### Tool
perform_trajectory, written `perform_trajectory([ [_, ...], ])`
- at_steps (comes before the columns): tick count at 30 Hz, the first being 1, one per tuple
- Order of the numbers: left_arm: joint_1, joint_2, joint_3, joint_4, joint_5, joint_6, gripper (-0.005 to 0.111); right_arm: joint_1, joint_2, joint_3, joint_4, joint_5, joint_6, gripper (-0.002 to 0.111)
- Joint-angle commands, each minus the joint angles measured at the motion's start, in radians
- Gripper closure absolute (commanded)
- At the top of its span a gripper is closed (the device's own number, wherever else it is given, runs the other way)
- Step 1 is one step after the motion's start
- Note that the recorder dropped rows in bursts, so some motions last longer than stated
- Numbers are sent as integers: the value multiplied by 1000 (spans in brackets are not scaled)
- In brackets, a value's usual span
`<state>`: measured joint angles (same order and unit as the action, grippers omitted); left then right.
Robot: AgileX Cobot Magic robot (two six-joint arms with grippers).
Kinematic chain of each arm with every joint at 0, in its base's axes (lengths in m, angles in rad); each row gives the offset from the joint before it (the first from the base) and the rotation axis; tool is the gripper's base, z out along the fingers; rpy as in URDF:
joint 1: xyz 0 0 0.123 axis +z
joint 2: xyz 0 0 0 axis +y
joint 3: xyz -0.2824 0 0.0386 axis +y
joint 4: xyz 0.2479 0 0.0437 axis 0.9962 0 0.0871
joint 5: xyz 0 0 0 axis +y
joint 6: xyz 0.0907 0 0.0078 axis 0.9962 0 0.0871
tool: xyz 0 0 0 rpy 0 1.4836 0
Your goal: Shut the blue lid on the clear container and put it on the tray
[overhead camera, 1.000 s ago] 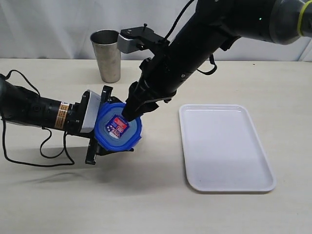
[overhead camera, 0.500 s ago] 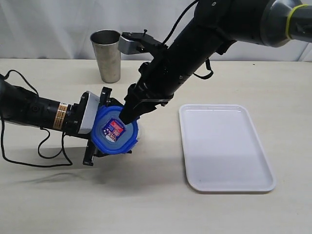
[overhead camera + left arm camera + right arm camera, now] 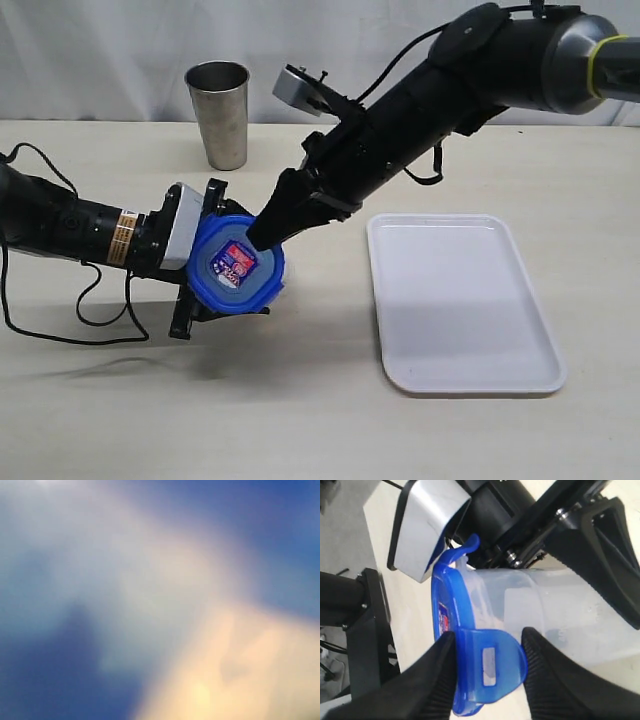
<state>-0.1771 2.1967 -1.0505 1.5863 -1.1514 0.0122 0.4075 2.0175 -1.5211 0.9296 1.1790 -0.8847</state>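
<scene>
Two arms share the lid-closing step. The left gripper (image 3: 215, 252) clamps its jaws on the clear container (image 3: 560, 615), held tipped over at 9 o'clock on the surface (image 3: 300, 420), with the blue lid (image 3: 235, 265) seated on its mouth. The right gripper (image 3: 488, 636) has narrow jaws pinching one snap tab. Next, I judge, that tab needs pressing flat, then the rest, before the carry to the tray (image 3: 460, 300) at 3 o'clock.

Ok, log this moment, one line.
left end effector: holds clear container | blue lid: on container | right end effector: straddles lid tab | tray: bare
</scene>
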Motion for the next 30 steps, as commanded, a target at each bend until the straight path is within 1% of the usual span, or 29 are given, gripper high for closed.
perform_trajectory([
  [1,-8,-12,2,-76,-70,-44,107,-2,37,49,36,-4,-46,101],
  [9,-8,-12,2,-69,-70,-69,107,-3,109,49,101,32,-64,101],
  [15,-8,-12,2,-70,-70,-71,107,-44,107,45,105,26,-57,101],
  [16,-8,-12,2,-70,-70,-73,107,-49,105,43,105,25,-96,98],
  [17,-8,-12,2,-70,-70,-73,107,-49,99,32,86,18,-101,87],
  [18,-8,-12,2,-70,-70,-73,107,-49,97,22,78,18,-91,81],
  [19,-8,-12,2,-70,-70,-73,107,-49,93,-2,67,18,-49,70],
  [21,-8,-12,2,-70,-70,-89,107,-49,83,-31,33,7,-9,63],
  [24,-8,-12,2,-70,-70,-95,107,-49,57,-74,-84,-47,67,60],
  [26,-8,-12,2,-70,-70,-97,107,-49,31,-79,-105,-82,69,60],
  [30,-8,-12,2,-70,-70,-99,107,-44,7,-83,-108,-96,55,59],
])
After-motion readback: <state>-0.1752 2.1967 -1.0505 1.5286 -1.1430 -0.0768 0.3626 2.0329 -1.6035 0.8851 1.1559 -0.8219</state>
